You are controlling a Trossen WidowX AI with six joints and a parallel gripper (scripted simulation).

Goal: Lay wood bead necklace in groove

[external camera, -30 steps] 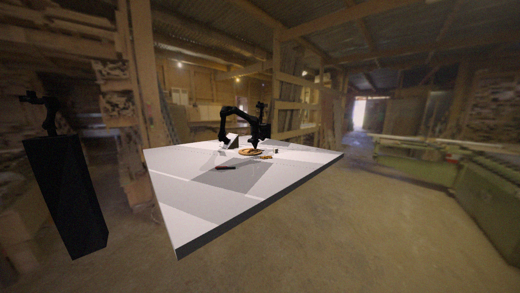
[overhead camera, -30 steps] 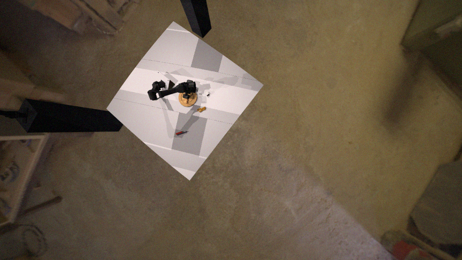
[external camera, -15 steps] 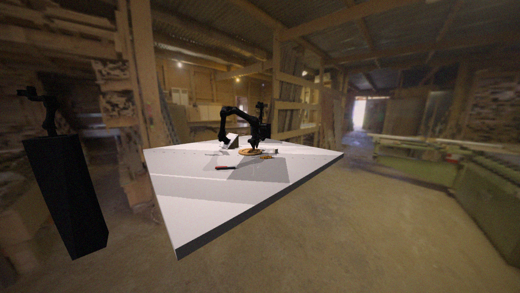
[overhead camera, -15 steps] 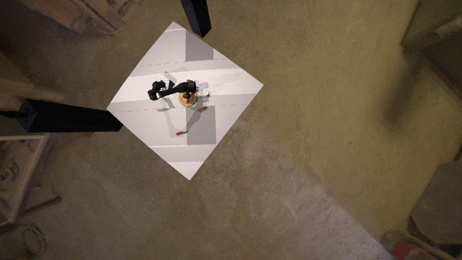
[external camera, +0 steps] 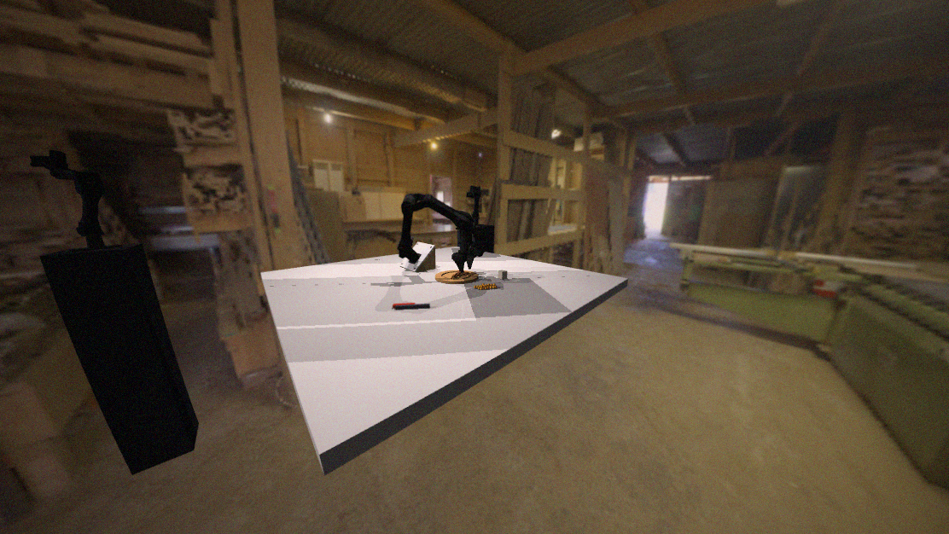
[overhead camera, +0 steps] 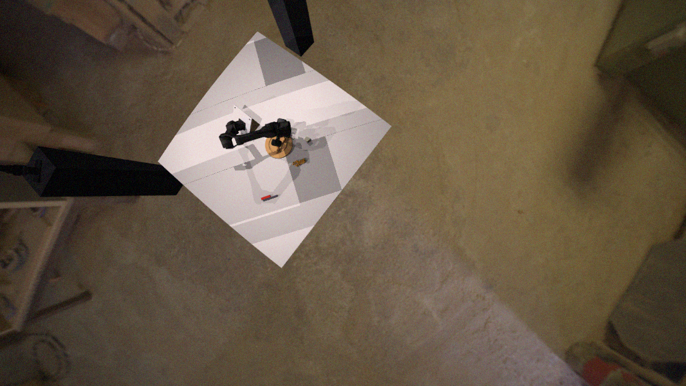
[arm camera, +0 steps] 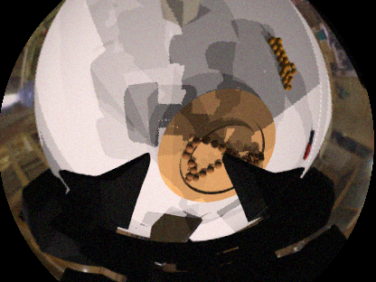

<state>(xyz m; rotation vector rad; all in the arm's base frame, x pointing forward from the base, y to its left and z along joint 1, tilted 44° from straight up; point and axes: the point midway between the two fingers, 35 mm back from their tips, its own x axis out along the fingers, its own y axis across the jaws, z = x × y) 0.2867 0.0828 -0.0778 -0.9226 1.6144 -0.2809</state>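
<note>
The round wooden bead board (arm camera: 217,145) lies on the white table; it also shows in the overhead view (overhead camera: 279,147) and in the side view (external camera: 456,275). A dark wood bead necklace (arm camera: 208,158) lies curled on the board, around its groove, free of the fingers. My gripper (arm camera: 187,156) hangs straight above the board with its fingers wide open and empty; it also shows in the side view (external camera: 462,262). One end of the necklace runs behind the right finger.
A second, orange bead string (arm camera: 284,63) lies on the table beyond the board, also in the overhead view (overhead camera: 298,163). A red and black marker (overhead camera: 269,197) lies nearer the table's front. A small grey cube (external camera: 503,274) and a slanted white stand (external camera: 419,257) are close by.
</note>
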